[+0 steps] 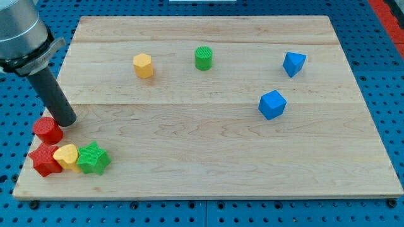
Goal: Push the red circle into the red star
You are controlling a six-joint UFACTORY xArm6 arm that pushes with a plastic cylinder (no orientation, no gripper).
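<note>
Red star (44,159) on wooden board (208,157); blue pegboard (379,63) around; no pincer, rod only.

A pale wooden board (208,157) lies on a blue perforated surface (379,57), under even light.

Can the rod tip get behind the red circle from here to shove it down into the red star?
Probably yes. My tip sits right at the red circle's upper-right side, nothing between them. The red star lies just below the circle, toward the view's bottom, so a short push down-left looks open.
</note>
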